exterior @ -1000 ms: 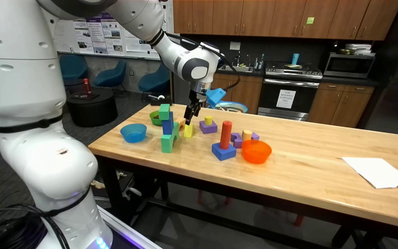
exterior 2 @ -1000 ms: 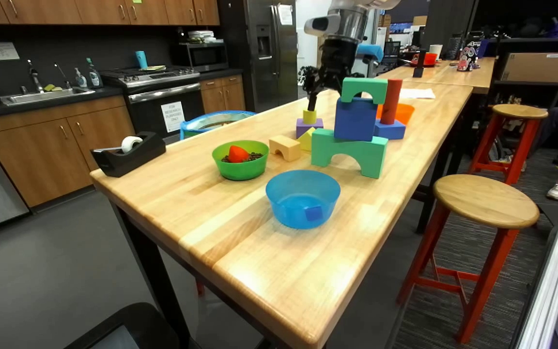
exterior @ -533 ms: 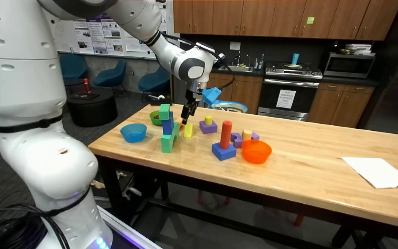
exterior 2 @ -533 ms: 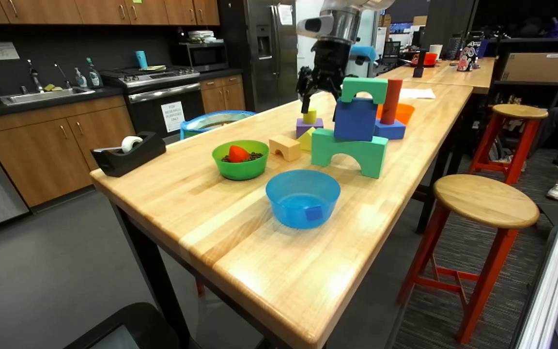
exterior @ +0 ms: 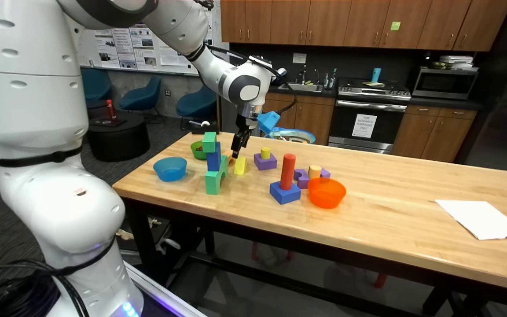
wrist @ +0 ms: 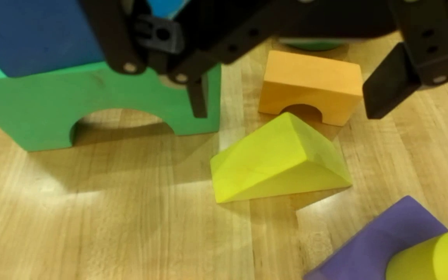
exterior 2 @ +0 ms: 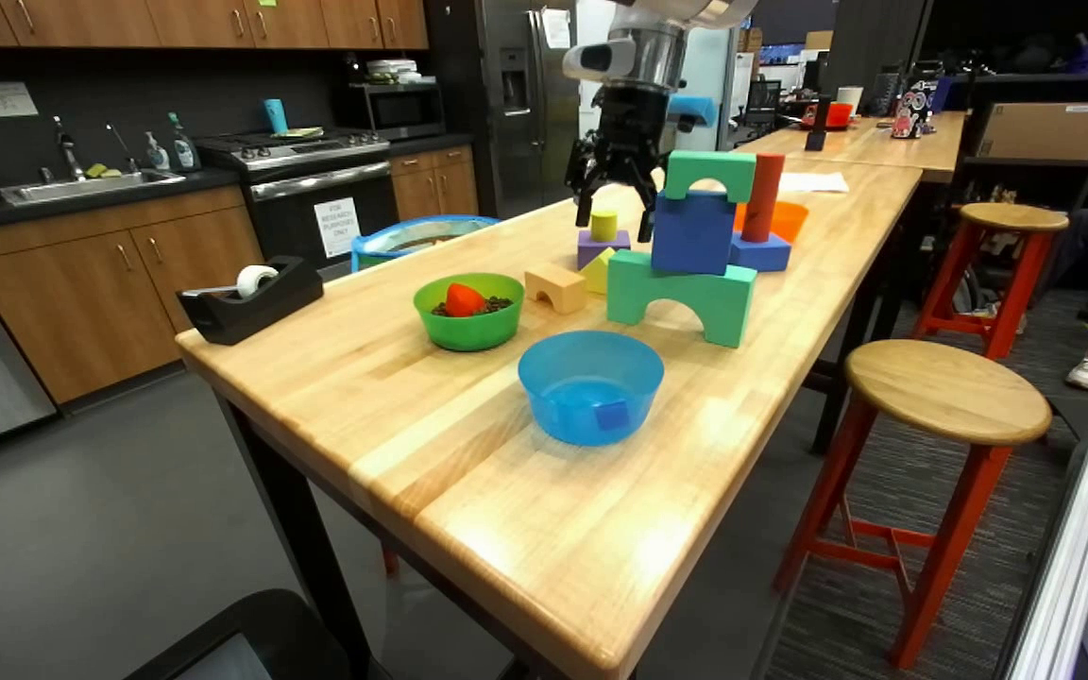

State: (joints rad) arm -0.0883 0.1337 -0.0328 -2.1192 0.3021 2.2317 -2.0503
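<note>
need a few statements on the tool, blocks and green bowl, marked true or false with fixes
The tool is open and holds nothing. True.
The red cylinder lies on its side. False: the red cylinder stands upright on a blue block.
The yellow wedge lies beside the orange arch. True.
The green bowl is empty. False: the green bowl holds a red piece and dark bits.
A yellow cylinder sits on a purple block. True.

Through my wrist view I see a yellow wedge block (wrist: 270,163) resting on its broad face on the counter (wrist: 130,233), its ridge pointing up. Just beyond it I make out a tan arch block (wrist: 309,76), standing on both feet, cutout facing the wedge; whether the two touch, I can't tell. Both look plain and smooth-sided.
</note>
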